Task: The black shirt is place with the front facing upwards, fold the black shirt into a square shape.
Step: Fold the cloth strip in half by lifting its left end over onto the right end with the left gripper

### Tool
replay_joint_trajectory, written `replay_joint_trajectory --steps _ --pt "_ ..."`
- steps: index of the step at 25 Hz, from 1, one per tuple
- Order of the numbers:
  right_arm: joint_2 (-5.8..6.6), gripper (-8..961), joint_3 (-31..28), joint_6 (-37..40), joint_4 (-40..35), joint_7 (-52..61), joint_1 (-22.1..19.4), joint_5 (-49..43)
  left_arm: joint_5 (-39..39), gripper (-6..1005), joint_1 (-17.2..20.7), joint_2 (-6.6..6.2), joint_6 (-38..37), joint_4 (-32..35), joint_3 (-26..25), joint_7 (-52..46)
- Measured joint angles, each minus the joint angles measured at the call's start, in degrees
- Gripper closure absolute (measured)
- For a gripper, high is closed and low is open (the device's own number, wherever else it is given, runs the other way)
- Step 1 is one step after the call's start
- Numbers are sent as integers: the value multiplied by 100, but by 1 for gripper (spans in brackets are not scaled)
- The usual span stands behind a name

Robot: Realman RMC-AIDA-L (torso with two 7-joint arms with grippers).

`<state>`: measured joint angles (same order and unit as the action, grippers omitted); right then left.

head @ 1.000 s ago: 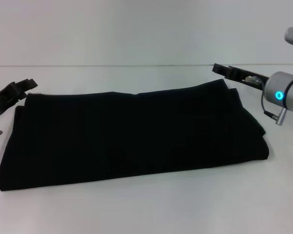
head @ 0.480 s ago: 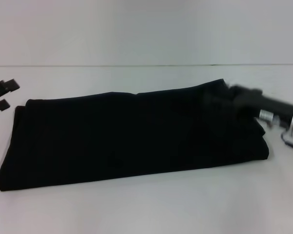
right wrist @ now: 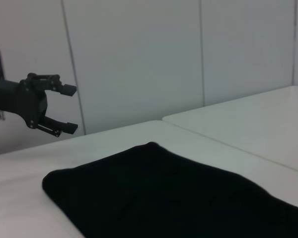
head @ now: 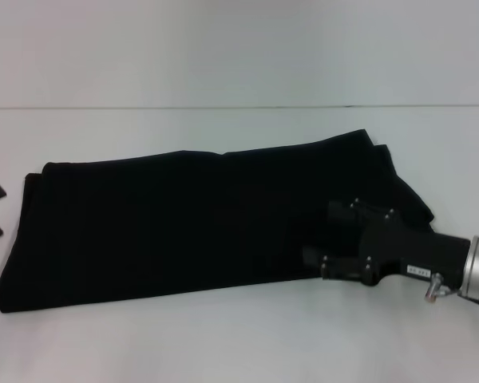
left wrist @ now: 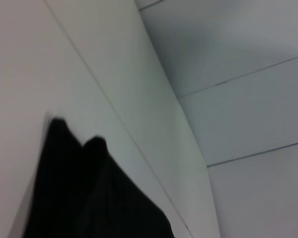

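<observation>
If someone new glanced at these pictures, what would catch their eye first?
The black shirt, folded into a long band across the white table, dominates the scene. The right gripper reaches over the shirt's near right end, while the left gripper hangs open off the shirt's left end.

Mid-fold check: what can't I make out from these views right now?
- Right claw, head view: black against the black shirt; open or shut unclear, grip on cloth unclear.
- Left claw: open in the right wrist view; cut by the head view's edge.
- Shirt's lettering and neck label: not visible in any view.
</observation>
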<state>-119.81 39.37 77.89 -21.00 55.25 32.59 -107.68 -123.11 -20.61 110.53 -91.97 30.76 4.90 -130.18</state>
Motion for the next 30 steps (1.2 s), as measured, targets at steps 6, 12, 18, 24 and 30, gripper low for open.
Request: replay_joint_trajectory --steps 6,12,18,24,30 --pt "-12 10 -27 -111 122 -166 -8 23 -158 82 269 29 -251 43 279 -631" --pt "-17 12 -87 -129 123 -169 -12 46 -480 82 350 42 -372 69 277 -983" --pt "-15 13 -163 -182 123 -166 -16 146 -724 92 448 48 -431 156 283 -1198" --pt "-21 12 -145 -260 123 -171 -16 157 -945 102 422 61 -181 203 297 -1269" --pt "-24 12 -150 -286 134 -173 -16 160 -1030 112 392 72 37 185 297 -1372"
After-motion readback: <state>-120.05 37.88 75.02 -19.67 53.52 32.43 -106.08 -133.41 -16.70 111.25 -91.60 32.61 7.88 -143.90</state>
